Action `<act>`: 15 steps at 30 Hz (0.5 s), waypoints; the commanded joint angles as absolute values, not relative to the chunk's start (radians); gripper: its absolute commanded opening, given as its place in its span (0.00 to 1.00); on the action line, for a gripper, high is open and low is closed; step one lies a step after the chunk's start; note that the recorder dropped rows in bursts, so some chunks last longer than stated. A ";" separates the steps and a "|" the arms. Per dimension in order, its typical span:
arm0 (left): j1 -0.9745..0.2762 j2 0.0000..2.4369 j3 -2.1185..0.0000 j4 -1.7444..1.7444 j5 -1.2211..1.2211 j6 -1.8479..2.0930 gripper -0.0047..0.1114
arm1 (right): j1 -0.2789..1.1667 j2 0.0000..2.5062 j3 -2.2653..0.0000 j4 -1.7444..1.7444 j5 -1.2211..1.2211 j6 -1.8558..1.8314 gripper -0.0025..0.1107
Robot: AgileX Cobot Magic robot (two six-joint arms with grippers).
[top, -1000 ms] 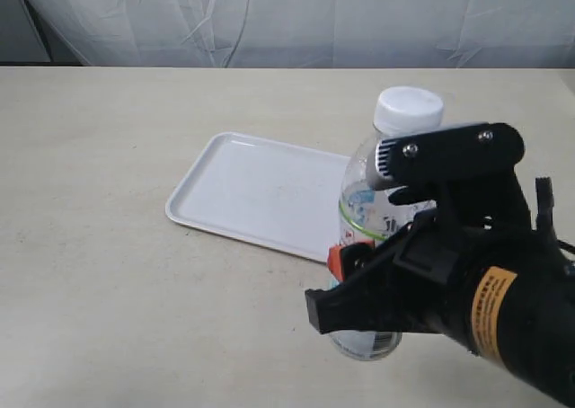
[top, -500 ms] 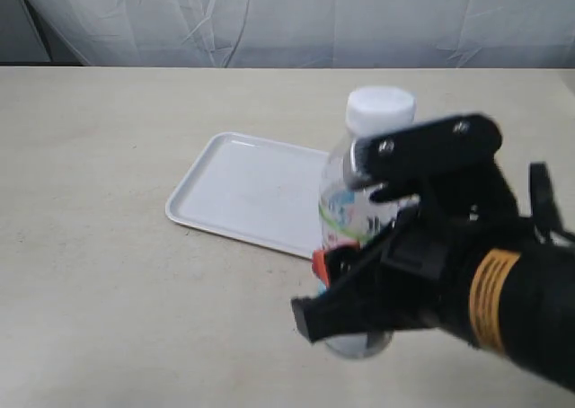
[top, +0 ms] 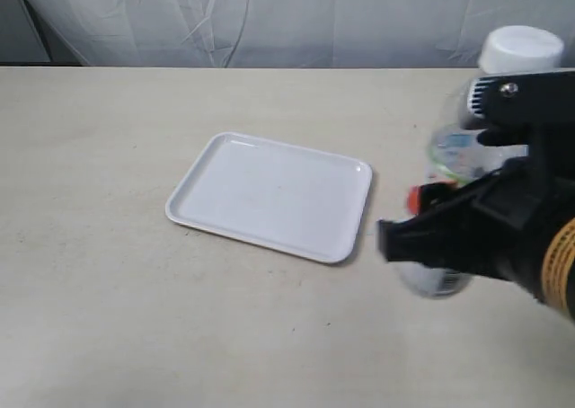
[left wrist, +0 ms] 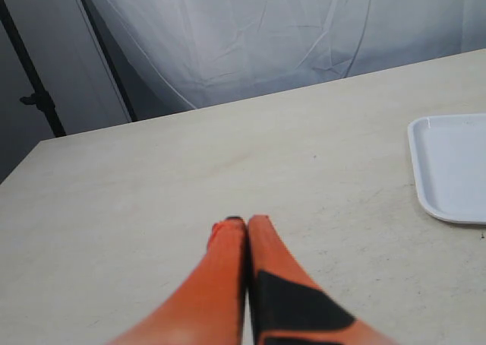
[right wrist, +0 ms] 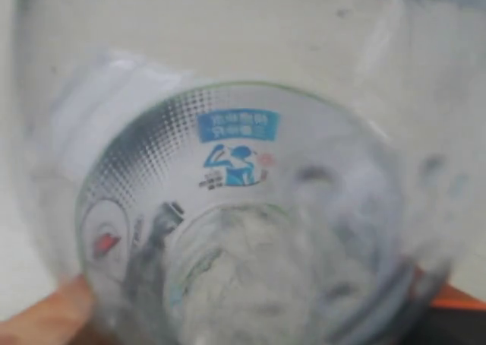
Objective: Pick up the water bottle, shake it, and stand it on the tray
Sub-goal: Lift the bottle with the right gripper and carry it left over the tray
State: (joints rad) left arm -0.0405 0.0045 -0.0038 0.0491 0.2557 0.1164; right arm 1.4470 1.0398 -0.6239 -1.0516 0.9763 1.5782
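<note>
The water bottle point(top: 458, 156), clear with a white cap and a white, green and blue label, hangs upright and motion-blurred at the right of the exterior view, above the table. My right gripper point(top: 431, 228) is shut on it, its orange fingers on either side of the body. In the right wrist view the bottle point(right wrist: 235, 208) fills the frame, with an orange fingertip point(right wrist: 45, 318) at its side. The white tray point(top: 269, 194) lies flat at the table's middle, to the left of the bottle. My left gripper point(left wrist: 247, 227) is shut on nothing, high over bare table, out of the exterior view.
A beige table point(top: 90, 273) carries the scene, backed by a white curtain point(top: 269, 17). In the left wrist view one corner of the tray point(left wrist: 452, 166) shows, and a dark stand point(left wrist: 34, 79) rises beyond the table's edge.
My right gripper has swung the bottle far to the right, off the tray's near corner, after drifting left half a second ago. The tray stays put and now shows whole.
</note>
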 commanded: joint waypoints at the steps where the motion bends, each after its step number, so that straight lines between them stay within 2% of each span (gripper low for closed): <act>1: -0.041 0.000 0.000 0.046 0.247 0.114 0.04 | 1.455 1.032 -0.653 -1.195 0.799 1.529 0.02; 2: -0.041 0.000 0.000 0.046 0.247 0.114 0.04 | 1.455 1.041 -0.652 -1.197 0.966 1.660 0.02; 3: -0.041 0.000 0.000 0.046 0.247 0.114 0.04 | 1.455 1.043 -0.652 -1.196 0.973 1.725 0.02; 5: -0.041 0.000 0.000 0.046 0.247 0.114 0.04 | 1.455 1.020 -0.652 -1.228 0.627 1.373 0.02; 7: -0.041 0.000 0.000 0.046 0.247 0.114 0.04 | 1.455 1.035 -0.672 -1.233 1.003 1.632 0.02; 8: -0.041 0.000 0.000 0.046 0.247 0.114 0.04 | 1.455 1.039 -0.674 -1.215 1.070 1.732 0.02; 10: -0.041 0.000 0.000 0.046 0.247 0.114 0.04 | 1.455 1.025 -0.674 -1.222 0.783 1.514 0.02; 11: -0.041 0.000 0.000 0.046 0.247 0.114 0.04 | 1.455 1.011 -0.683 -1.245 0.751 1.526 0.02; 13: -0.041 0.000 0.000 0.046 0.247 0.114 0.04 | 1.455 1.016 -0.684 -1.240 0.889 1.684 0.02; 15: -0.041 0.000 0.000 0.046 0.247 0.114 0.04 | 1.455 1.052 -0.636 -1.160 0.881 1.682 0.02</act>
